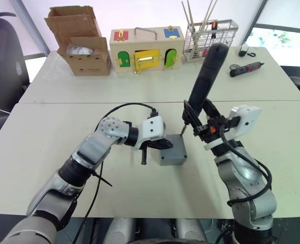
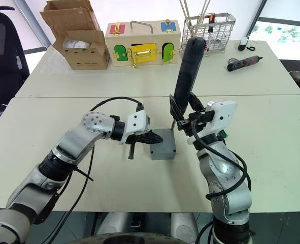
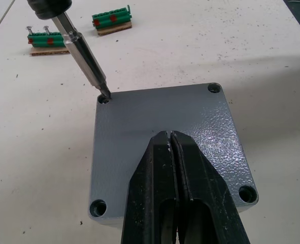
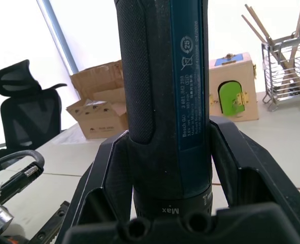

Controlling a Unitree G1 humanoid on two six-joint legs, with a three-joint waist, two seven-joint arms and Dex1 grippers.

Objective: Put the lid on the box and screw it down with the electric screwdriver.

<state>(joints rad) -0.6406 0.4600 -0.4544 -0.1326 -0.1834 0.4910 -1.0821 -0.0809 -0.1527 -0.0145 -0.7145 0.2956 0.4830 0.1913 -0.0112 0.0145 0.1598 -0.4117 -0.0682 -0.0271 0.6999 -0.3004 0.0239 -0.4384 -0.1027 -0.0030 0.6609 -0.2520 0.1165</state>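
The grey lid [image 3: 160, 117] lies on the grey box [image 1: 172, 158] in the middle of the near table, with screw holes at its corners. My left gripper [image 3: 170, 134] is shut with nothing between its fingers, and its tips rest on the lid's top. My right gripper [image 1: 198, 124] is shut on the lower body of the black electric screwdriver [image 1: 206, 76]. The screwdriver stands tilted over the box. Its metal bit [image 3: 86, 56] sits in one corner hole of the lid, on the far side from my left gripper.
At the back of the far table stand a brown cardboard box [image 1: 84, 43], a wooden box with coloured doors [image 1: 147, 48] and a wire rack [image 1: 210, 35]. A small black-and-red screwdriver [image 1: 246, 68] lies at the back right. Two green terminal blocks [image 3: 111, 20] lie to the right of the box.
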